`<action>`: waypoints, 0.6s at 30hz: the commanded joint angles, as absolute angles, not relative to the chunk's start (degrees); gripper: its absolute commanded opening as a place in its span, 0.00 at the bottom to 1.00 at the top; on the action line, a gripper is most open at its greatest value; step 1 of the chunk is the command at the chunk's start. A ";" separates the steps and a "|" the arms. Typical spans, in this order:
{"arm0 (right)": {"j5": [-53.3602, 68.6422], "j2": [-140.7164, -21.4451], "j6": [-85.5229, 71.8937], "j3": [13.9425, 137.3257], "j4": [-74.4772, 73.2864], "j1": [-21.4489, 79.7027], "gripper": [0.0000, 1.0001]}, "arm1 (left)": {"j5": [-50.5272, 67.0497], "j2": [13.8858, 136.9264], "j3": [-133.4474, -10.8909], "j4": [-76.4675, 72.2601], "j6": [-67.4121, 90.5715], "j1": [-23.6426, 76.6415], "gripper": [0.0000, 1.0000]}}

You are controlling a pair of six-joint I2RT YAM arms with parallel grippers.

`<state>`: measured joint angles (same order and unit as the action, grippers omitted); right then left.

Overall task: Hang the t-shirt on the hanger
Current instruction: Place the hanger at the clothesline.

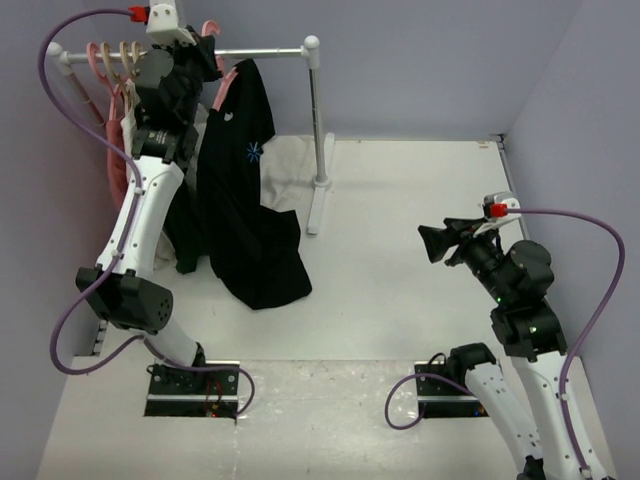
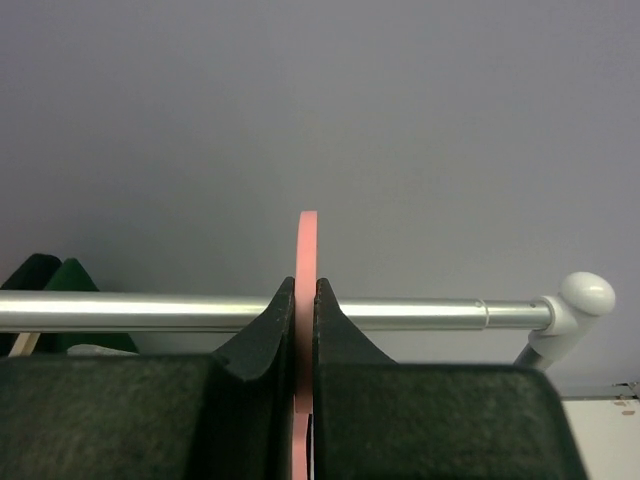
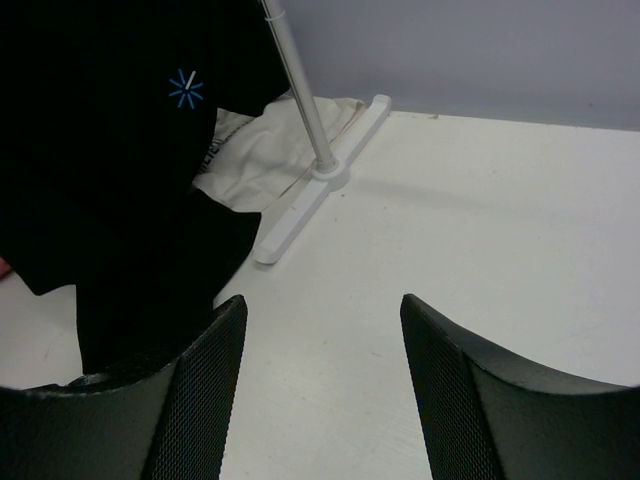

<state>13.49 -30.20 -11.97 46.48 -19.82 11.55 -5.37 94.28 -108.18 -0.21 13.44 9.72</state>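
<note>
**Shirt draped on the pink hanger, hook pinched at the rail**

At the far left of the top view, a cluster of cream and pink hangers (image 1: 108,60) hung from the silver metal rail (image 1: 270,52). Just beside them, the left gripper (image 1: 200,50) was raised to the rail. Its wrist view showed it clenched flat on the hook of the slim pink plastic hanger (image 2: 306,240), with both jaws pressed against the thin strip. The hook curved over the rail, but whether it rested there could not be told.

Below the hanger hung the black short-sleeved t-shirt (image 1: 245,210) with its small blue-white starburst print (image 1: 253,152). Its hem was pooled on the white table (image 1: 420,190). It looked soft, light and limp, so it would likely fold or slide off a smooth plastic shoulder. The collar and shoulder seams seemed the sounder places to pinch it. The hanger itself looked stiff but slim, and the hook or neck seemed the best hold.

Further right, a crumpled white cloth (image 3: 265,150) lay against the rack's white post (image 1: 318,120). Well apart on the right, the right gripper (image 3: 322,310) hovered above bare table. Its jaws were spread and held nothing, and it faced the shirt.
</note>
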 commanded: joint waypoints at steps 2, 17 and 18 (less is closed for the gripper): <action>15.59 -31.07 -11.91 46.72 -17.84 11.25 0.64 | -5.65 96.54 -111.94 -9.87 15.64 8.63 0.00; 17.71 -30.72 -12.30 45.40 -16.75 11.29 0.64 | -6.63 100.94 -113.91 -7.86 16.00 8.00 0.00; 17.83 -30.67 -12.30 45.32 -16.66 11.30 0.64 | -6.72 100.79 -113.02 -8.10 16.00 8.00 0.00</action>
